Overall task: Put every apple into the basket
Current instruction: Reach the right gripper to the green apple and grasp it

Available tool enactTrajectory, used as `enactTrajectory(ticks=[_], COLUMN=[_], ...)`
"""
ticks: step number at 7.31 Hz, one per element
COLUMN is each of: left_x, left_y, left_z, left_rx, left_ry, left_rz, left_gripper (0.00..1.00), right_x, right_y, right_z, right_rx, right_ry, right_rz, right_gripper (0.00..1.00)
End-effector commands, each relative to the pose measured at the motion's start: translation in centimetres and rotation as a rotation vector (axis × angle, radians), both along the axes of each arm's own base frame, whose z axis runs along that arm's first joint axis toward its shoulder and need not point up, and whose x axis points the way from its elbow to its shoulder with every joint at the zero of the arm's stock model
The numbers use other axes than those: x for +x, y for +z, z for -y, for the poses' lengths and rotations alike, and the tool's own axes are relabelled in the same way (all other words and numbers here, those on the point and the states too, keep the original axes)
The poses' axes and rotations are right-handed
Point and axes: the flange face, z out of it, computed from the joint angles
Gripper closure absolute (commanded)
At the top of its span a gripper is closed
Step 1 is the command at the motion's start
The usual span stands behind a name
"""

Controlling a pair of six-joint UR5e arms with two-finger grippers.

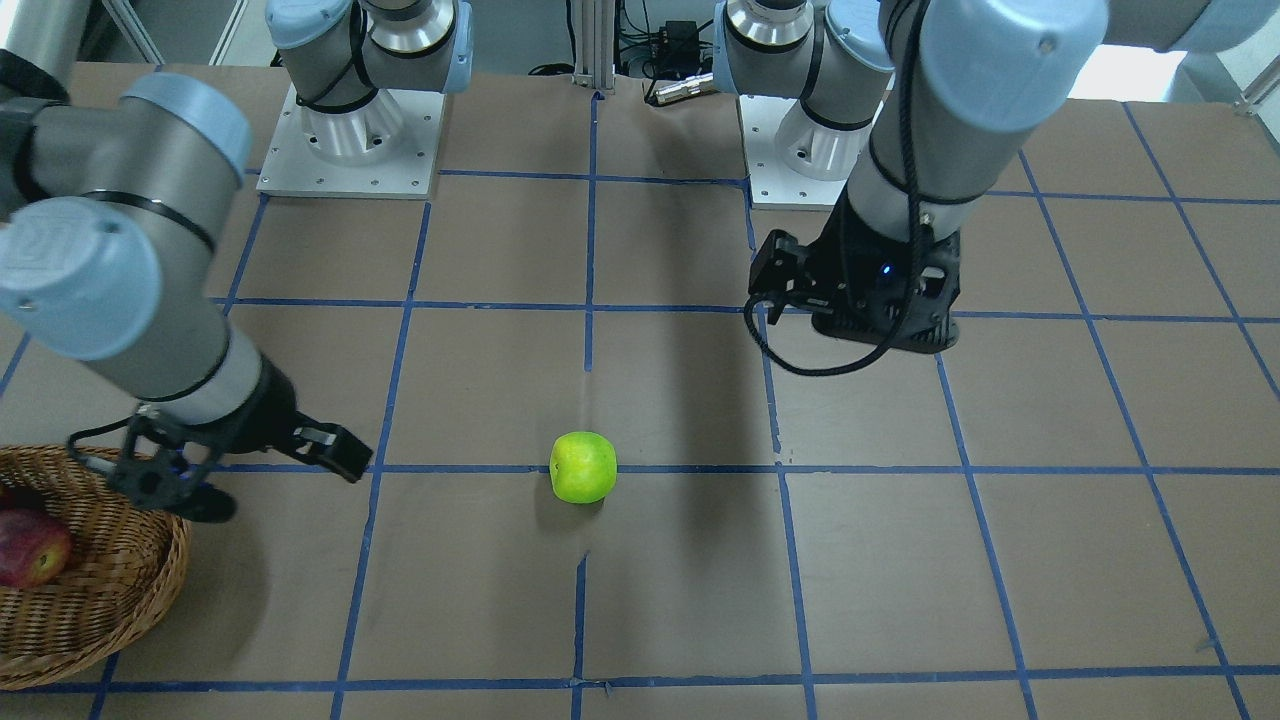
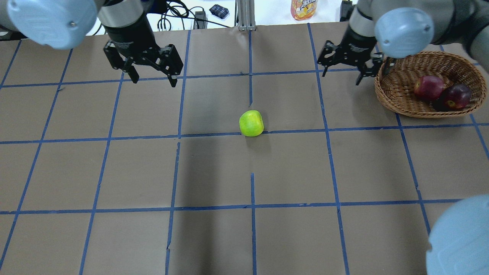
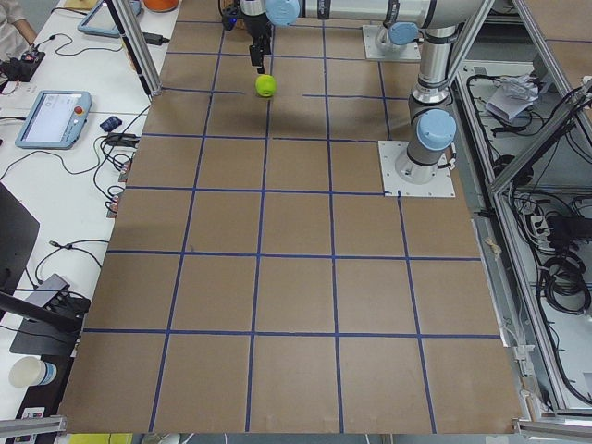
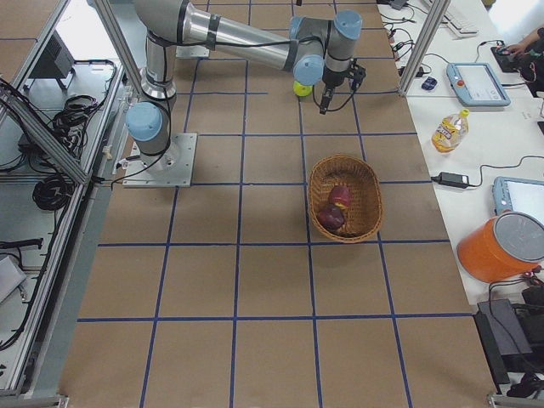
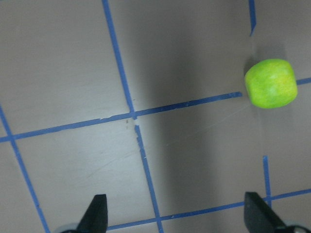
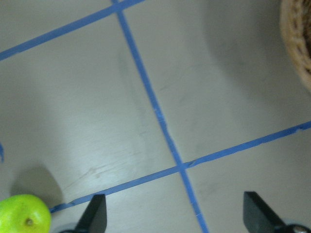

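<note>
where the overhead view takes in part of the bench [image 2: 290, 172], the yellow-green apple [image 2: 251, 123] lies alone near the bench centre, at a blue tape line [image 2: 214, 134], well apart from both claws. the left claw [image 2: 154, 81] hangs above the bench, jaws spread wide, holding nothing. the right claw [image 2: 341, 77] hangs just beside the basket [image 2: 397, 105], jaws likewise wide and empty. the red apple [image 2: 428, 88] and the maroon apple [image 2: 457, 96] lie touching each other inside the basket.

the overhead and exterior right views show both basket apples. the front-facing view cuts the basket at the frame edge and shows one apple clearly, the other only as a dark sliver. the left wrist view shows the yellow-green apple whole, ahead of the open jaws and off to one side. the right wrist view cuts it off at a lower corner and catches only a strip of basket rim. in the exterior left view the claws are too small to judge.
</note>
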Motion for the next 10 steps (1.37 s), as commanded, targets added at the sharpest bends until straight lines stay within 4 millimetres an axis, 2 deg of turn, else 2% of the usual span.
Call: enactTrajectory(ticks=[1,2,3,4,6,7,9,10], left_x=[1.7,1.7,1.7,1.7,2.2,2.5,2.4,2.4], left_y=[3.1,3.1,2.6,2.4,2.7,2.0,1.9,1.7], left_z=[-2.2,-2.6,-3.1,-3.6,-3.2,-2.6,-3.2,-3.1], left_rx=[-0.029,-0.027,-0.026,-0.023,-0.02,-0.008,-0.004,-0.001], left_ry=[0.013,0.013,0.011,0.007,0.022,0.028,0.029,0.029], left_rz=[-0.003,0.0,0.003,0.0,0.0,-0.002,-0.007,-0.007], left_gripper=[0.0,0.0,0.0,0.0,0.0,0.0,0.0,0.0], right_x=[10.0,12.8,15.9,18.0,18.8,18.9,19.3,20.7], right_y=[-3.3,-4.7,-7.7,-9.7,-11.2,-12.0,-12.0,-12.9], right_z=[-1.5,-1.7,-2.3,-2.6,-2.4,-2.5,-2.7,-3.1], right_rx=[0.073,0.043,0.088,0.097,0.09,0.1,0.097,0.114], right_ry=[-0.178,-0.198,-0.219,-0.201,-0.199,-0.195,-0.181,-0.161], right_rz=[0.088,0.097,0.078,0.075,0.084,0.08,0.084,0.098], right_gripper=[0.0,0.0,0.0,0.0,0.0,0.0,0.0,0.0])
